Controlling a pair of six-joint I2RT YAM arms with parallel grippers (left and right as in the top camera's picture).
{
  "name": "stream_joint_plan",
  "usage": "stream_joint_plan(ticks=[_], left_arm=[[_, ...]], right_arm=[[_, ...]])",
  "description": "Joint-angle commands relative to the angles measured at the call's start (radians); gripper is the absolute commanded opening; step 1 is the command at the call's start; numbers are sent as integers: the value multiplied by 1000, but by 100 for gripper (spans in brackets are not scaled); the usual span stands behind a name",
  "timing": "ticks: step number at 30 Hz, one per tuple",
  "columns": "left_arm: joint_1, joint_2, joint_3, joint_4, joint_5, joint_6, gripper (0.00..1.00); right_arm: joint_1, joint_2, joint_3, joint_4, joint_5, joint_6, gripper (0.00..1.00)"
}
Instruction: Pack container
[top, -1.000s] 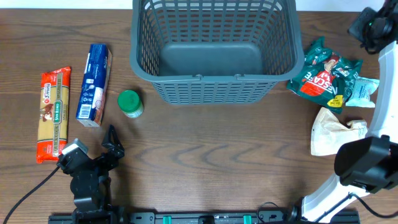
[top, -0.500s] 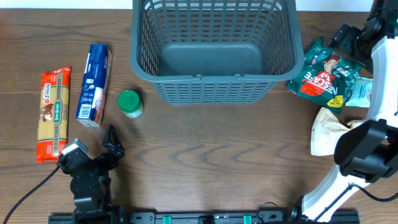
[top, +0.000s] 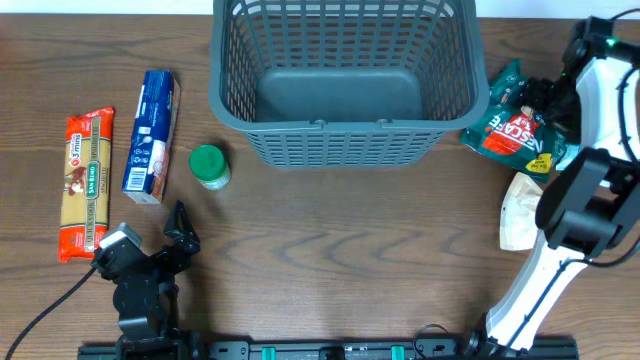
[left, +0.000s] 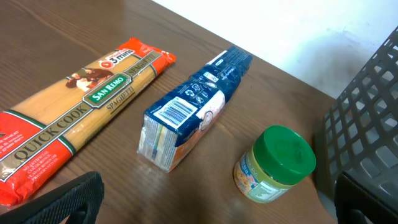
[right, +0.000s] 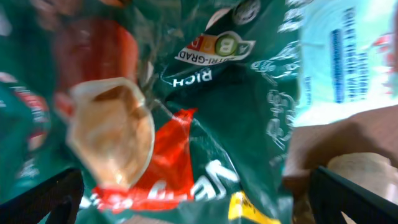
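Overhead: the right pincer (top: 540, 98) hovers spread over the coffee bag (top: 515, 135); the empty container (top: 345, 150) stands to its left. It should descend and pinch the bag's middle. Left wrist: the left pincer (left: 217, 202), spread, faces spaghetti (left: 81, 106), a blue packet (left: 193, 106) and a jar (left: 277, 165). Right wrist: a pale packet (right: 342, 56) beside the bag could get caught too.

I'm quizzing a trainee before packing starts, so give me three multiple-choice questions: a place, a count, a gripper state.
1. Where is the green-lidded jar? A inside the basket; B left of it; C right of it.
2. How many groceries in the basket? A none; B two; C four.
3. The right gripper is: A shut on the jar; B open over the green coffee bag; C shut, empty.
Key: B, it stands off the left corner; A, floor bare; B, jaws wide apart.
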Motion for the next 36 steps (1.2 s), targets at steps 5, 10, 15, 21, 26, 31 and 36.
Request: stream_joint_plan(ticks=[5,10,15,21,26,31,36], left_arm=[[5,-6,-21,-5,-4,-5,99],[5,-6,-21,-5,-4,-5,99],[5,-6,-21,-5,-4,-5,99],[5,-6,-21,-5,-4,-5,99],[5,-6,-21,-5,-4,-5,99],[5,-6,-21,-5,-4,-5,99],[5,-6,-21,-5,-4,-5,99]], right_arm=[[-4,96,0,25,-71,-68,99],[-4,153,0,36,-112,-87,99],[-2,173,0,42,-133,-121,99],[7,174,-51,96,-156,-162,99],[11,174,-126,148,-181,-172,99],[11,174,-202,188,-181,-180,99],[11,174,-253,219,-181,-180,97]])
